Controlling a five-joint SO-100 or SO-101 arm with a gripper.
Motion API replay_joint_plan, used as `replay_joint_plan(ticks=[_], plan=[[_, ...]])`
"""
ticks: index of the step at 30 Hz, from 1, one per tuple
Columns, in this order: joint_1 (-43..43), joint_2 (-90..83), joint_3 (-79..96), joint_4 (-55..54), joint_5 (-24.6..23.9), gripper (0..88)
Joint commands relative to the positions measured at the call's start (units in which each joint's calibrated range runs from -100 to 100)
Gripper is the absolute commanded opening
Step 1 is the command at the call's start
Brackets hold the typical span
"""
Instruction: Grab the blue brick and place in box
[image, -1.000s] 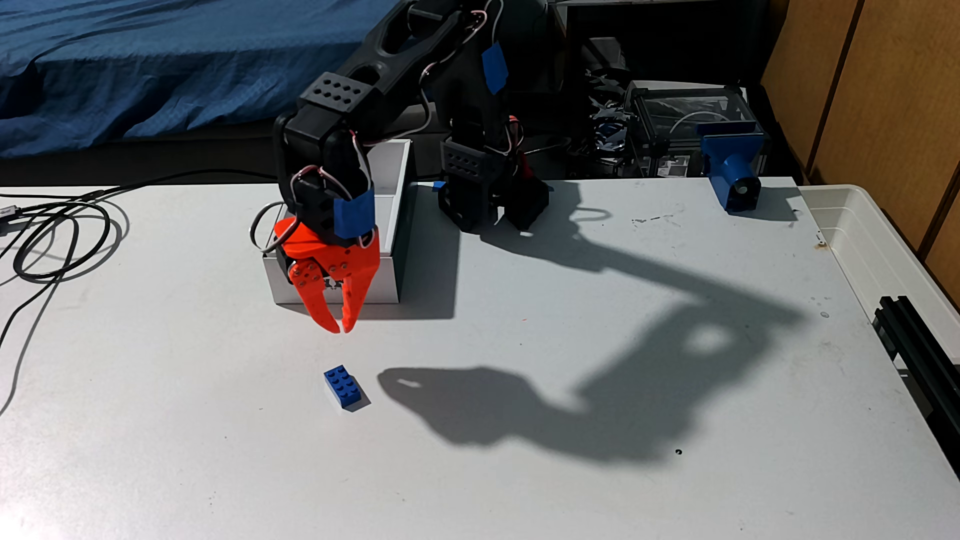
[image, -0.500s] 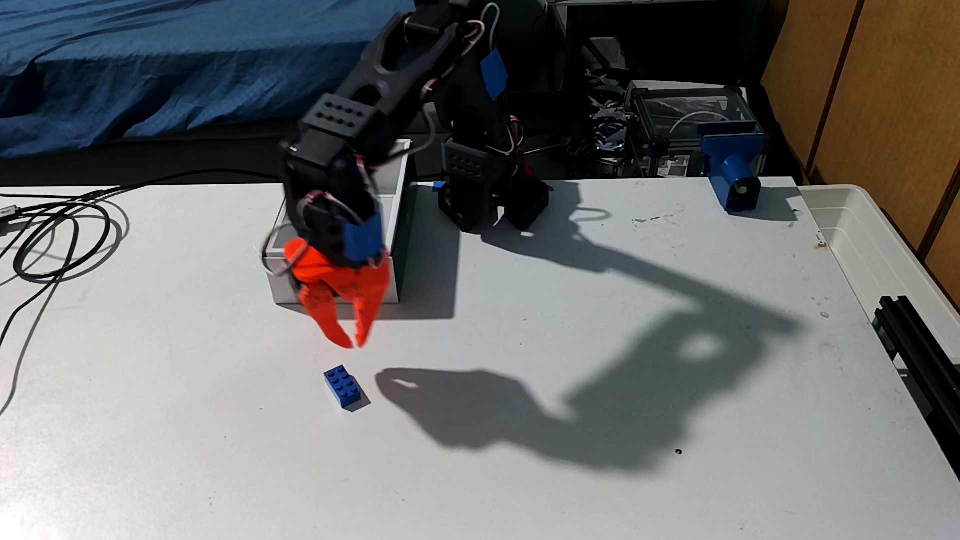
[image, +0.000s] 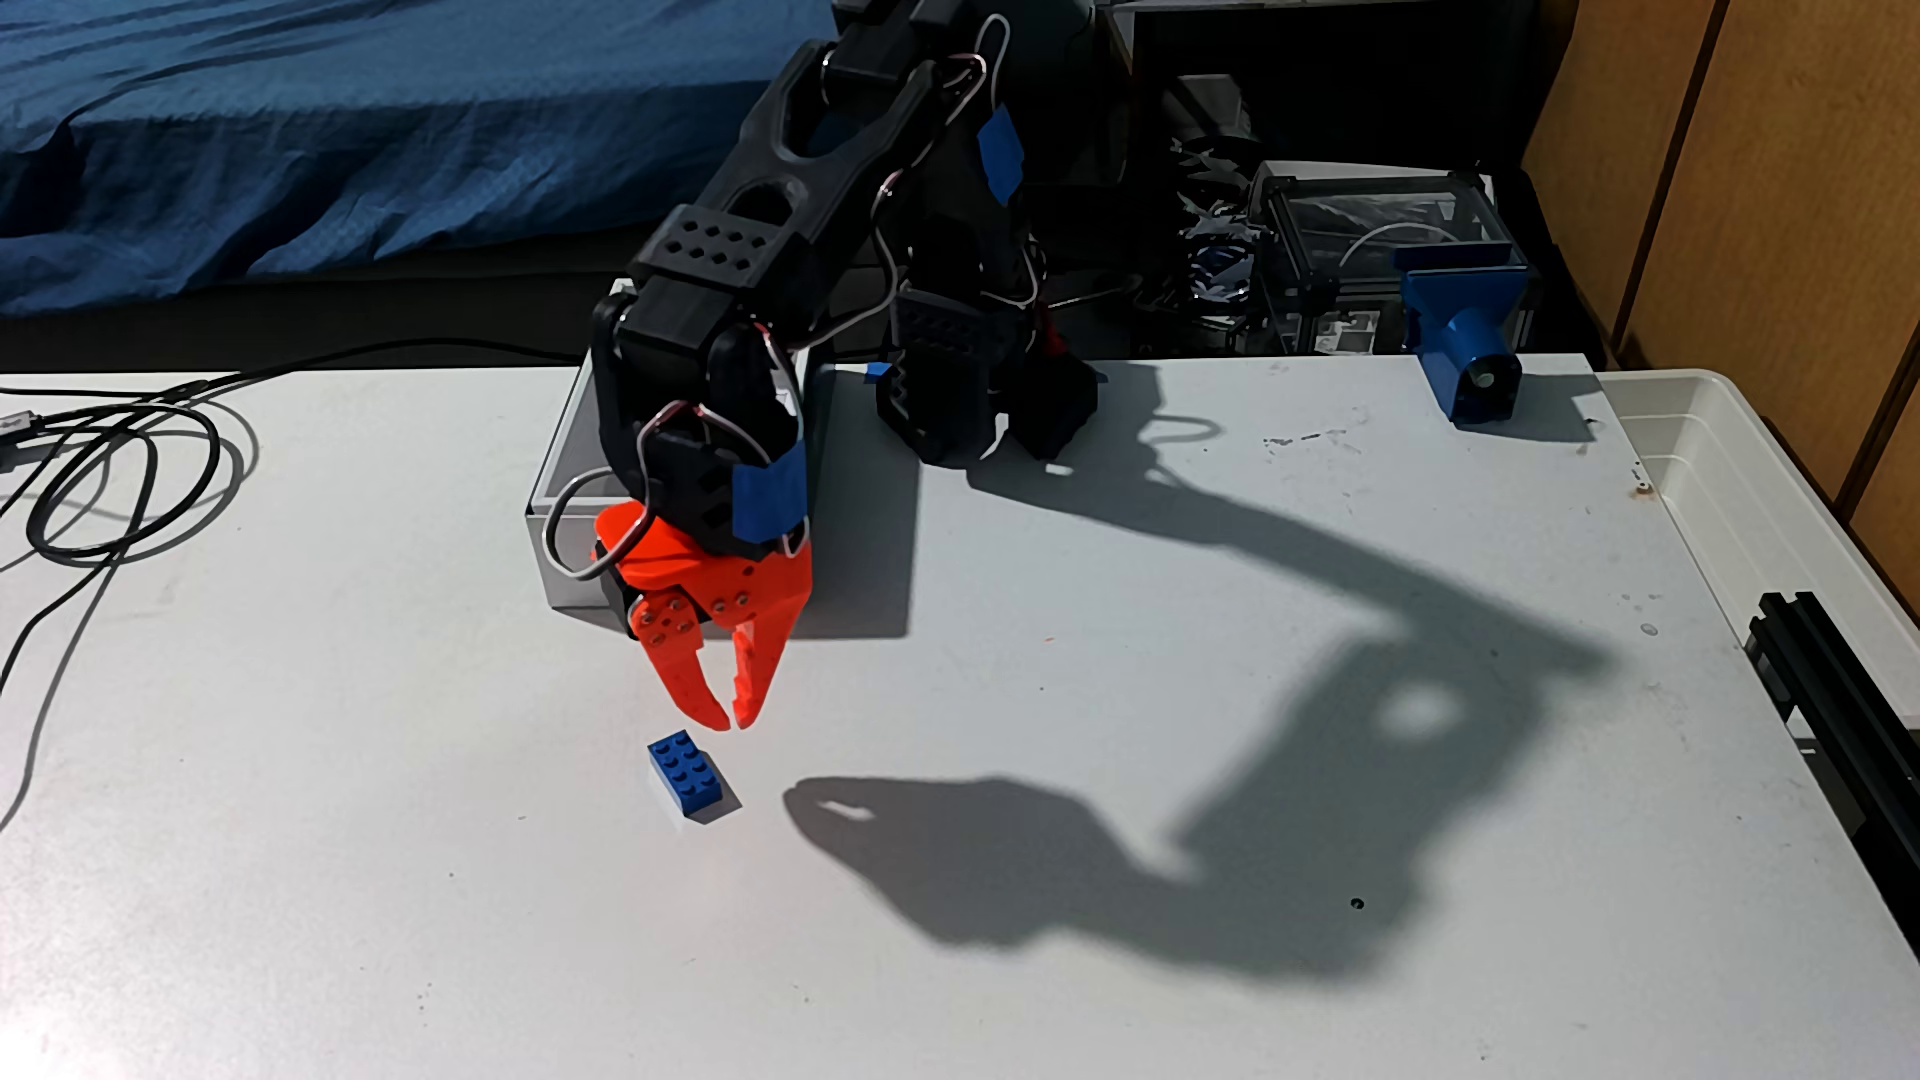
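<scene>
Your blue brick lies flat on the tabletop, studs up, untouched. The tool hangs just above its far end, tips nearly together (too narrow to straddle it). Behind stands the box, within short reach.

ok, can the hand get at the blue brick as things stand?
Probably yes. The hand hangs just behind and above the blue brick, fingertips nearly together, so it must open first. The brick lies alone on bare table; the box sits behind the hand, out of the way.
</scene>
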Motion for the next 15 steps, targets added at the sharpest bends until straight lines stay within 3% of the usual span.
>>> replay_joint_plan(ticks=[1, 15], plan=[[2.13, -0.53, -2.73, 0.41, 0.24, 1.7], [7.4, -0.1, -5.57, -0.37, 2.19, 1.7]])
